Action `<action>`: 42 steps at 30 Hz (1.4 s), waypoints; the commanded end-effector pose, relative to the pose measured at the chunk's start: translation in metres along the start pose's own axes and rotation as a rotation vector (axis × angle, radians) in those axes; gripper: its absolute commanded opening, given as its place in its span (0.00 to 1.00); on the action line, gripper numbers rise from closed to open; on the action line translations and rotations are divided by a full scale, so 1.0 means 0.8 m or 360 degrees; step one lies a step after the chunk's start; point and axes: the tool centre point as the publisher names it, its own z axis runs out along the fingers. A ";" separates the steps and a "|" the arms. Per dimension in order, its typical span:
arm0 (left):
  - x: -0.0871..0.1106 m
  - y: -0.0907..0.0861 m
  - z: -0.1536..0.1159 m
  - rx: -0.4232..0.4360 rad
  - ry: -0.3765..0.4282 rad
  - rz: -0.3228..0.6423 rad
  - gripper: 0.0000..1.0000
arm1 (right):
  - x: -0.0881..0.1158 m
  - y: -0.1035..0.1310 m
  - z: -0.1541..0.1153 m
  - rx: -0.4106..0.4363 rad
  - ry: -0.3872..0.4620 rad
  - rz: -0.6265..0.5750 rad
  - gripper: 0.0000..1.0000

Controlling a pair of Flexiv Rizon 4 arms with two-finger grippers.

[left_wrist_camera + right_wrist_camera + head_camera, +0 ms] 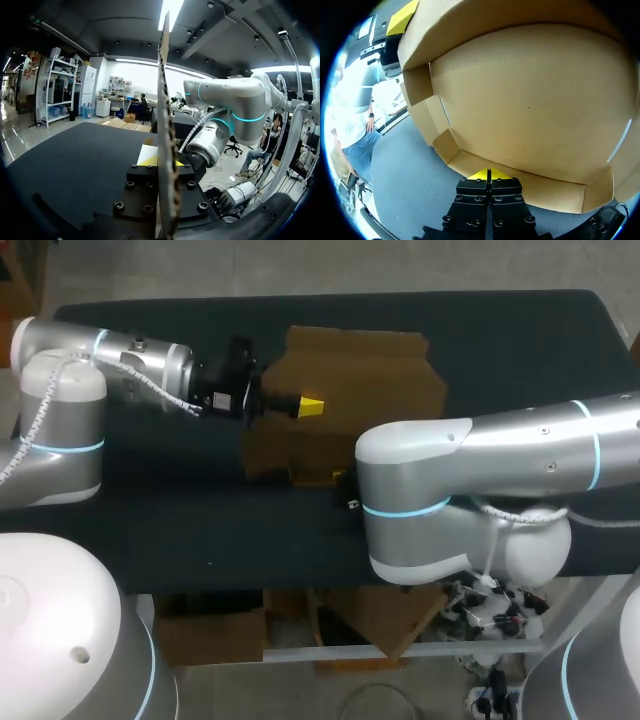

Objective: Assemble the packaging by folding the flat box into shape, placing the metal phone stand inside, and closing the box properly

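Head view: the box stands half-folded at upper centre of the black table; the left arm enters from the upper left, the left gripper at the box's left side; the right arm crosses from the right, hiding its gripper.

Left wrist view: the left gripper clamps a panel of the box, seen edge-on between its fingers.

Right wrist view: the right gripper has its fingers pressed together, tips against the low flap of the box; the box's open inside faces it.
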 end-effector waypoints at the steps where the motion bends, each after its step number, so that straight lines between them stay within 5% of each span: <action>1: 0.000 0.004 0.001 -0.0002 -0.0001 0.0000 0.00 | 0.010 -0.007 -0.015 -0.0063 -0.0155 -0.0001 0.00; 42: 0.000 0.004 0.001 -0.0002 -0.0001 0.0000 0.00 | -0.015 -0.032 -0.106 -0.0194 0.0313 0.0031 0.00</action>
